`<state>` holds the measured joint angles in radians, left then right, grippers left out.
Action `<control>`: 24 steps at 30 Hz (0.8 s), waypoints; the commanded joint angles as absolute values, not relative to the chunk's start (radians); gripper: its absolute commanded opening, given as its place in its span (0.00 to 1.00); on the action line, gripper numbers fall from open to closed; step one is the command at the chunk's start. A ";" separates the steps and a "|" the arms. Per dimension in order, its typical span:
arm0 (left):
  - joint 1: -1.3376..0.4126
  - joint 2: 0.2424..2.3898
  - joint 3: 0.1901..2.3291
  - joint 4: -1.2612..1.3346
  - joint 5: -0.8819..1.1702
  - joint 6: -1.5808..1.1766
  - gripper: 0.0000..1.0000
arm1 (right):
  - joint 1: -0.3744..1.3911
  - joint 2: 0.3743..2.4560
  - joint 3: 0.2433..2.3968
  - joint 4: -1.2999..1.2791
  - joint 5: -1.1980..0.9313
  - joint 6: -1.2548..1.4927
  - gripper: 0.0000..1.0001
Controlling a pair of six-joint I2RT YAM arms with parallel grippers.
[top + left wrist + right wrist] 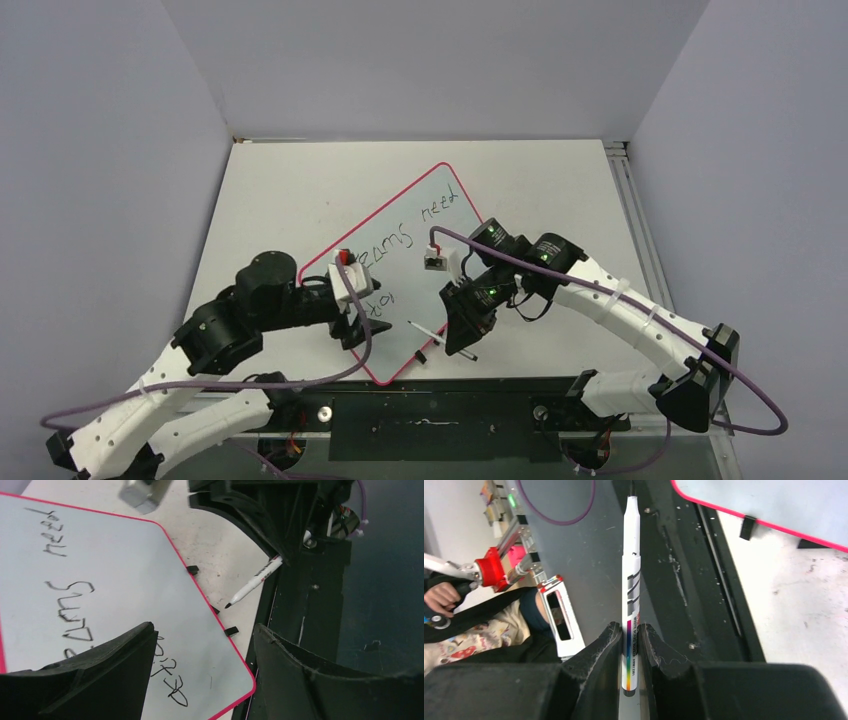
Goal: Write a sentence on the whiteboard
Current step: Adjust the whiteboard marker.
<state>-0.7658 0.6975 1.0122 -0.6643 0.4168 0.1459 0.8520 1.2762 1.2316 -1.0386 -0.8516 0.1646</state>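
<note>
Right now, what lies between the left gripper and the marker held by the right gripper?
Only the near corner of the whiteboard, bare apart from the second row of the sentence beside the left gripper; the top view shows it.

You have the whiteboard (415, 300) lying on the table (290, 190), with the sentence (395, 245) across it. The left gripper (355, 335) hangs over its near left corner. The marker (425, 330), in the right gripper (462, 345), sits at its near right edge.
</note>
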 commanded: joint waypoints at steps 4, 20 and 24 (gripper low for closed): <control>-1.131 0.819 0.995 -0.543 0.143 0.268 0.72 | 0.868 1.312 1.251 -1.019 -0.994 0.163 0.05; -1.395 0.968 0.950 -0.511 0.011 0.238 0.28 | 0.902 1.293 1.235 -0.964 -1.020 0.186 0.05; -1.419 0.979 0.925 -0.489 0.008 0.172 0.00 | 0.891 1.270 1.206 -0.888 -1.000 0.236 0.06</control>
